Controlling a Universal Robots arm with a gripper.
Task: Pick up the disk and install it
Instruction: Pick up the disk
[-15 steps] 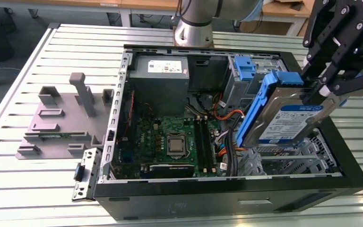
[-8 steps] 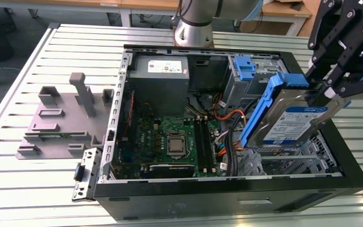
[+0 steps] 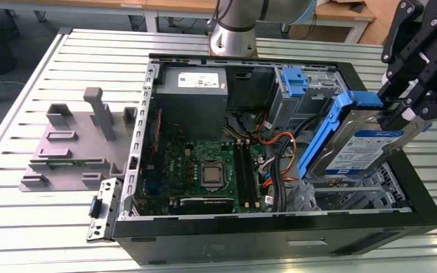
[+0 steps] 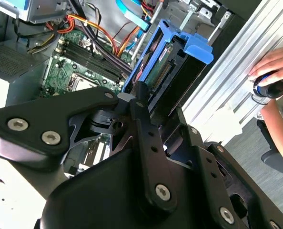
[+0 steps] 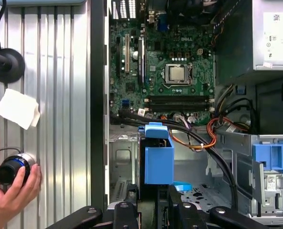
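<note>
My gripper [image 3: 402,109] is shut on the disk [image 3: 357,145], a silver hard drive with a white and blue label in a blue plastic carrier. I hold it tilted in the air over the right side of the open computer case [image 3: 279,227], above the metal drive cage [image 3: 349,190]. In the second wrist view the black fingers [image 4: 140,98] clamp the carrier's end [image 4: 172,52]. In the first wrist view the blue carrier [image 5: 159,160] hangs edge-on just past the gripper [image 5: 153,206], over the cage floor.
The case holds a green motherboard [image 3: 207,168], a grey power-supply box [image 3: 196,85], orange and black cables [image 5: 217,129] and a bare blue bracket [image 3: 295,79]. A grey fixture [image 3: 74,142] lies on the slatted table, exterior view's left. A hand [image 5: 13,186] grips a knob beside the case.
</note>
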